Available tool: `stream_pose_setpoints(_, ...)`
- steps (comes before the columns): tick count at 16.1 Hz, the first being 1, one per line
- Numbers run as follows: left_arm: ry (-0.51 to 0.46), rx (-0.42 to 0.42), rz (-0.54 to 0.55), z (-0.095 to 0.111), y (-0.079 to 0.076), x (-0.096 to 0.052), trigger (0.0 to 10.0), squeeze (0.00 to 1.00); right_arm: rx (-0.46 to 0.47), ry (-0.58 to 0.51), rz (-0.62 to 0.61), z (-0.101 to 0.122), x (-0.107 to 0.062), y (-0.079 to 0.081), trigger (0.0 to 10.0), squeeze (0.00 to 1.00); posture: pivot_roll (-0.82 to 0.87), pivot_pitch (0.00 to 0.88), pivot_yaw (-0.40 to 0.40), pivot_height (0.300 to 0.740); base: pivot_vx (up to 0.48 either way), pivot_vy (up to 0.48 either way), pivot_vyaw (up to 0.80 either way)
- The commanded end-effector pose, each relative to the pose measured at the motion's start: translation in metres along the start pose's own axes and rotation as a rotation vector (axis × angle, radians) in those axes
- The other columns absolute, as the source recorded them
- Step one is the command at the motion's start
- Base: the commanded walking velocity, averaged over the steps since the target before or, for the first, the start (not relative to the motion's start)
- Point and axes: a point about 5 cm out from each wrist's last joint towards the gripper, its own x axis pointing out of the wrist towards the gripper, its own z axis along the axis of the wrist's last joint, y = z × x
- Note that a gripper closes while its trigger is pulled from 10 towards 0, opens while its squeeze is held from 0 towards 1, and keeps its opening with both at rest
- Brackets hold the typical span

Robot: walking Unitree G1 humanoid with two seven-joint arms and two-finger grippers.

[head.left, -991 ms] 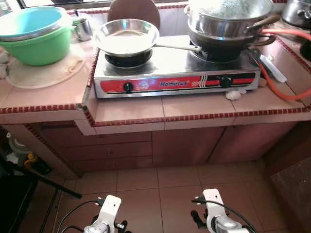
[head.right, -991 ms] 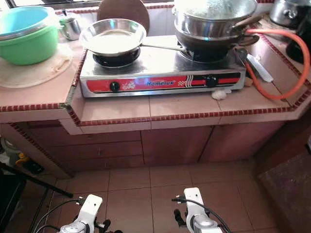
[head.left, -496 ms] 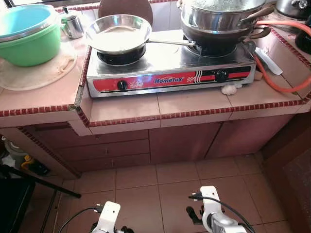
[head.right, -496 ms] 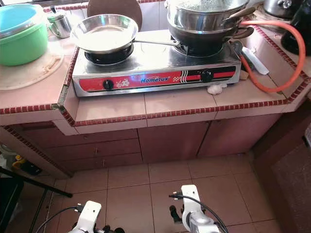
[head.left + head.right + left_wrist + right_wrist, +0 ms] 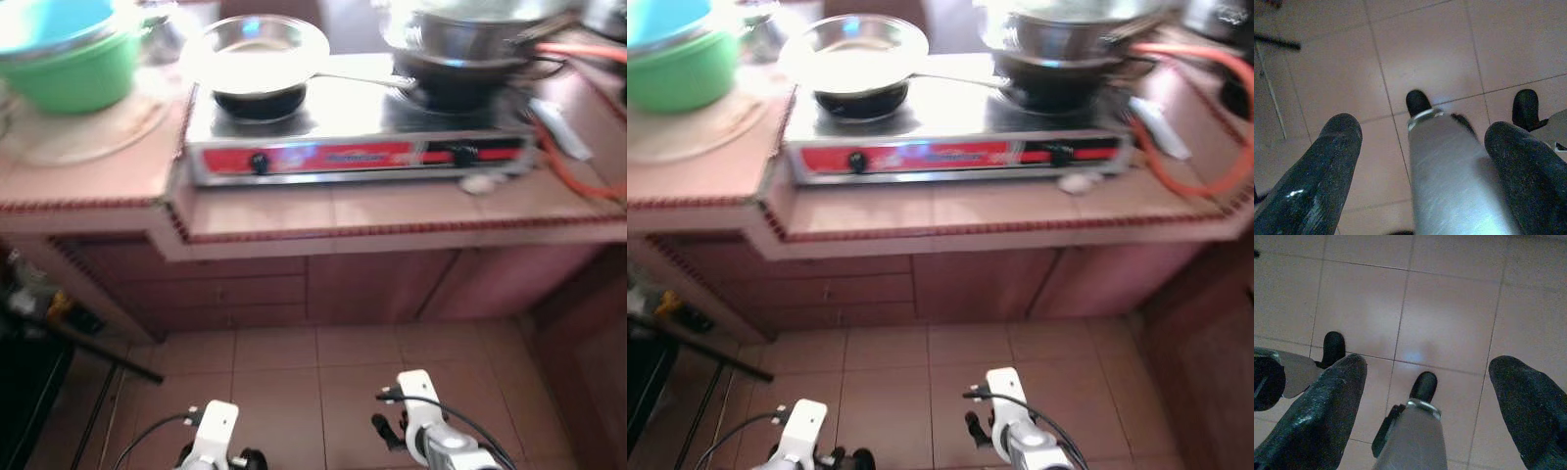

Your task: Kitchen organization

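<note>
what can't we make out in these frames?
- Stove brand label: motion blur in both eye views.
- Stacked pots on the back right burner: tops cut off by the upper edge, contents unseen.
- Blue-lidded green tub: cut off at the top left corner.
- Cabinet interior: doors closed.
- Small white lump by the stove: too blurred to identify.

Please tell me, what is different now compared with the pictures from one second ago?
Only the head camera has shifted and blurred as the robot moves; nothing on the counter changed place. The shallow steel pan sits on the left burner of the red-fronted steel gas stove, the green plastic basin beside it. The left tool and right tool hang low, open and empty, above the tiled floor.
</note>
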Motion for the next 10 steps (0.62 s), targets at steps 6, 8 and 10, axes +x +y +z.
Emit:
stream_pose_setpoints(6, 0.027, -0.047, 0.025, -0.013, 0.003, -0.002, 10.0, 0.0, -0.02, -0.01, 0.01, 0.009, 0.001, -0.001, 10.0, 0.0, -0.08, 0.138, -0.012, 0.74, 0.0, 0.0, 0.35)
stream_pose_setpoints(8, 0.028, -0.046, 0.024, -0.013, 0.003, -0.003, 10.0, 0.0, -0.026, -0.004, -0.001, 0.007, 0.001, -0.001, 10.0, 0.0, -0.08, 0.138, -0.012, 0.74, 0.0, 0.0, 0.0)
stream_pose_setpoints(10, 0.029, -0.041, 0.024, -0.014, 0.004, -0.003, 10.0, 0.0, -0.017, 0.002, -0.007, 0.004, 0.001, -0.001, 10.0, 0.0, -0.08, 0.139, -0.007, 0.74, 0.0, 0.0, 0.0)
